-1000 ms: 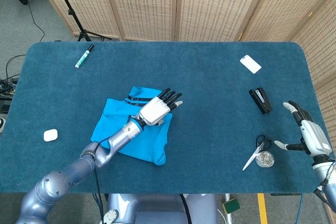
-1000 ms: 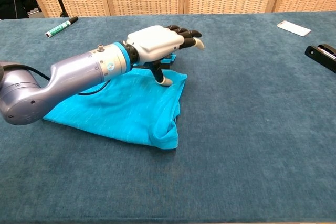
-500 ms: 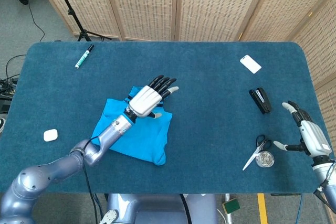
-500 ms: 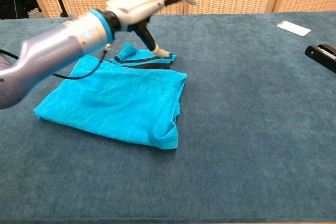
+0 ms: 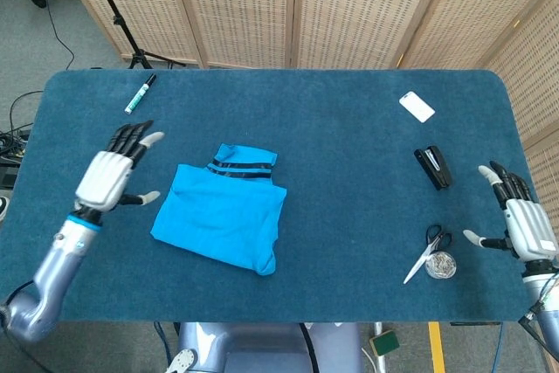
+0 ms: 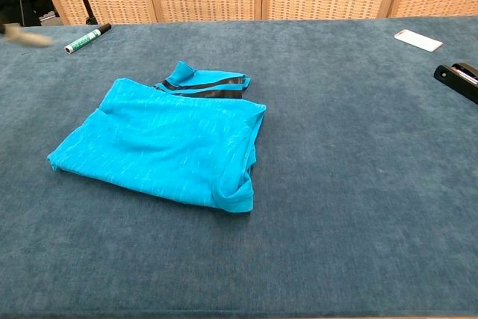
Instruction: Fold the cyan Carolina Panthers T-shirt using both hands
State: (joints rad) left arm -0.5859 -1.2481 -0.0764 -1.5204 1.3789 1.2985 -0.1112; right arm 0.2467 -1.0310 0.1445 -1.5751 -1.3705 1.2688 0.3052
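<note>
The cyan T-shirt (image 5: 223,217) lies folded into a compact rectangle left of the table's middle, a black-striped sleeve edge (image 5: 244,166) sticking out at its far side. The chest view shows the same T-shirt (image 6: 160,142) with nothing on it. My left hand (image 5: 112,174) hovers to the left of the shirt, apart from it, fingers spread and holding nothing. Only a blurred fingertip (image 6: 26,36) of it shows in the chest view. My right hand (image 5: 519,217) is open at the table's right edge, far from the shirt.
A green marker (image 5: 139,93) lies at the far left and a small white case (image 5: 84,225) near the left edge. On the right are a white phone (image 5: 417,107), a black stapler (image 5: 433,167), scissors (image 5: 424,254) and a small round tin (image 5: 443,265).
My left hand has lifted off the shirt and swung out to its left, leaving the folded shirt uncovered. The right hand has barely shifted.
</note>
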